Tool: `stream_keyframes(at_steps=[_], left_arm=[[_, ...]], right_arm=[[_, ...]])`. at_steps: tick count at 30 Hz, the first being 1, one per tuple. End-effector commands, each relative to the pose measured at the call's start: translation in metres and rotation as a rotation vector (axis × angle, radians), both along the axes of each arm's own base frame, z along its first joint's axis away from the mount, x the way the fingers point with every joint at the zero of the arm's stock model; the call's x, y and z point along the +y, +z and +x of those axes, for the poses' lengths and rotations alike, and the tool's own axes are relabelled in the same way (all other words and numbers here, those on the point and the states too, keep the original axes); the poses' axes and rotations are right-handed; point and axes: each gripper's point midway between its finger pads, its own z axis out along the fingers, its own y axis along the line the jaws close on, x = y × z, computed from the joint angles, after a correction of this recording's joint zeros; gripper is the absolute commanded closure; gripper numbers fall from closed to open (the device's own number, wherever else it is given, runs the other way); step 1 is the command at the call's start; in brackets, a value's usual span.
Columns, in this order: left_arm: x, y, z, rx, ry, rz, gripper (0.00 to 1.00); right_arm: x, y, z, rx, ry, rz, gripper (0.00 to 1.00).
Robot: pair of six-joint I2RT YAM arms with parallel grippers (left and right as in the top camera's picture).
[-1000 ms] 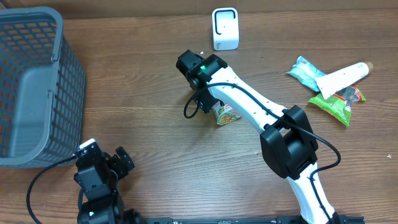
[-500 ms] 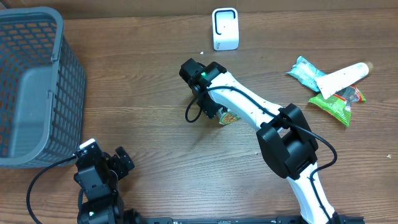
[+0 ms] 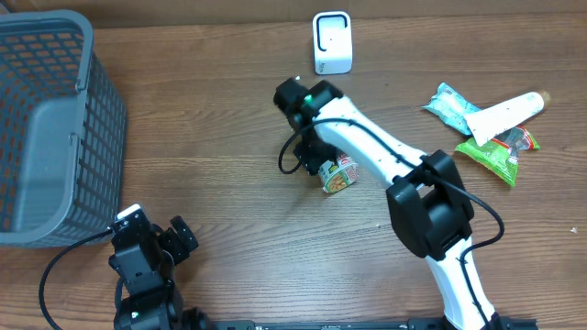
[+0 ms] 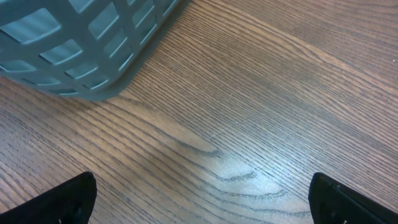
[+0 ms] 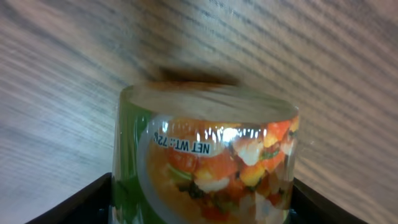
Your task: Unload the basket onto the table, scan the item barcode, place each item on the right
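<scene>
- Right gripper (image 5: 200, 200) sits low over the food cup (image 3: 339, 174), with one dark finger on each side of it in the wrist view. The jaws have narrowed over the last second. Each finger looks to be right against the cup's wall, but I cannot tell whether they are clamped on it yet.
- The cup lies on its side on the wooden table (image 3: 229, 211), near the middle. Its green label with the printed food picture faces the wrist camera. No barcode shows on the side in view.
- Compared with a second ago, the cup has rolled slightly to the right and turned, and the wrist has moved with it. The closing fingers are probably nudging it.
- The white scanner (image 3: 332, 41) stands at the far edge, well apart from the cup. The lift and the carry to the scanner are still to come.
- Left gripper (image 4: 202, 200) is spread wide and holds nothing. It is parked at the near left, beside the grey basket (image 3: 55, 137).
</scene>
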Motion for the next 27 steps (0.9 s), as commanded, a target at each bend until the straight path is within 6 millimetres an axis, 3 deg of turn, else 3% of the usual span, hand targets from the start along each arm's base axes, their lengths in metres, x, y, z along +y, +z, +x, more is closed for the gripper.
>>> stream_keyframes(at_steps=[1, 3, 8, 14, 18, 27], left_arm=[[-0.001, 0.009, 0.004, -0.03, -0.004, 0.0, 0.0], [-0.001, 0.009, 0.004, -0.03, -0.004, 0.0, 0.0], [-0.001, 0.009, 0.004, -0.03, -0.004, 0.0, 0.01], [-0.001, 0.009, 0.004, -0.03, -0.004, 0.0, 0.0], [-0.001, 0.009, 0.004, -0.03, -0.004, 0.0, 0.0], [-0.001, 0.009, 0.004, -0.03, -0.004, 0.0, 0.0]], right_arm=[[0.006, 0.03, 0.012, 0.045, -0.067, 0.196, 0.3], [0.003, 0.038, 0.014, 0.095, -0.098, 0.283, 0.3], [0.003, 0.073, 0.023, 0.26, -0.098, 0.715, 0.29], [-0.017, 0.117, 0.04, 0.28, -0.067, 1.088, 0.29], [-0.029, 0.129, 0.042, 0.274, -0.057, 1.183, 0.29], [-0.028, 0.136, 0.04, 0.277, -0.039, 1.227, 0.25]])
